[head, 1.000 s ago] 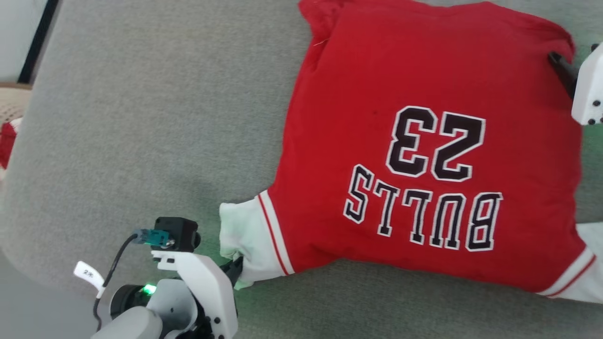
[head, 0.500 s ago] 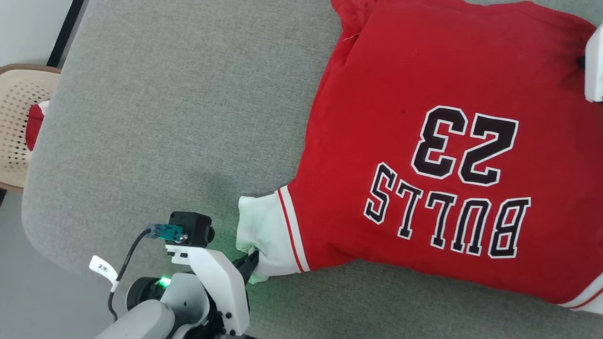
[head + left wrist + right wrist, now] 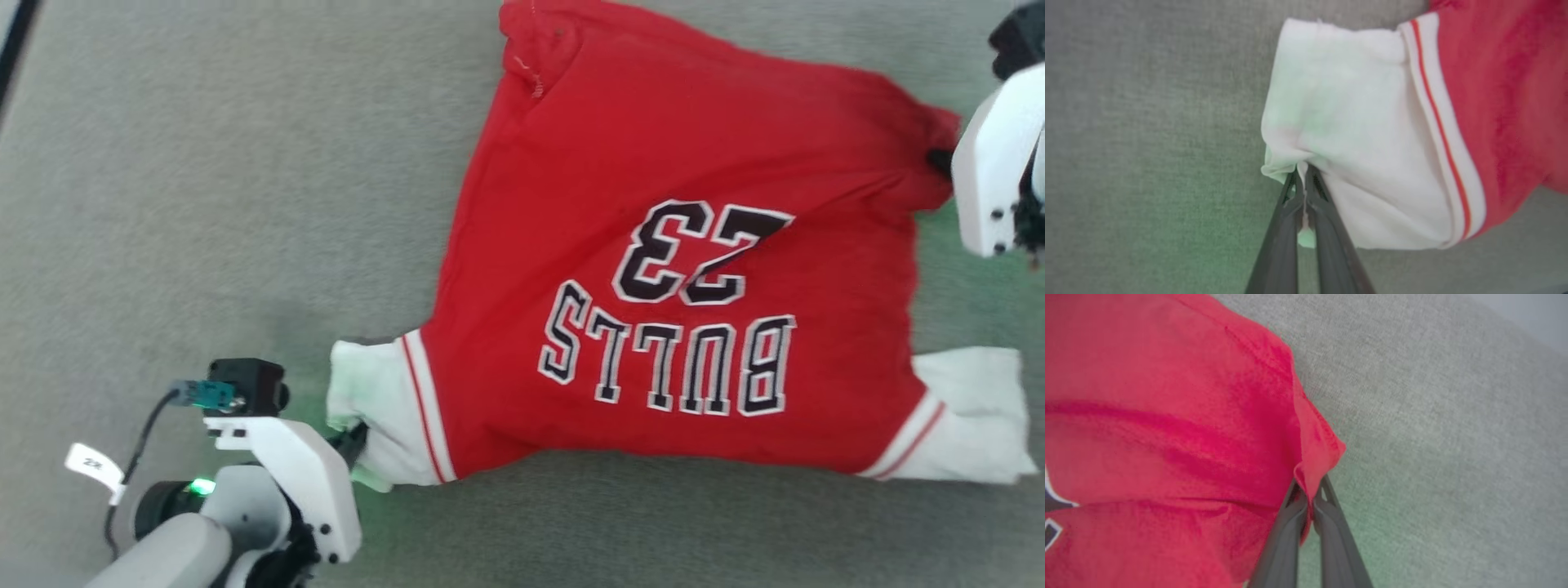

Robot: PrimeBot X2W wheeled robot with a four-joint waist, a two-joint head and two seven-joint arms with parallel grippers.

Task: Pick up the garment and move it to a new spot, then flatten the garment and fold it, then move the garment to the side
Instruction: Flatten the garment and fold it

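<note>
Garment (image 3: 653, 163), lettering up. Left hand (image 3: 1302, 175) clamped on white sleeve (image 3: 371, 392), 8 o'clock; right hand (image 3: 1310, 490) clamped on red corner (image 3: 918, 135), 2 o'clock.

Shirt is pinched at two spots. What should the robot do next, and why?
Probably hold the left end still and bring the right one down toward the free sleeve: the left pincer grips the white sleeve, the right pincer a red corner of the shirt, so it can be folded.

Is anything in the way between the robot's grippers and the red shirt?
No, nothing visible is. The left gripper is shut on the shirt's white sleeve, and the right gripper is shut on a red corner. Both touch the cloth directly.
</note>
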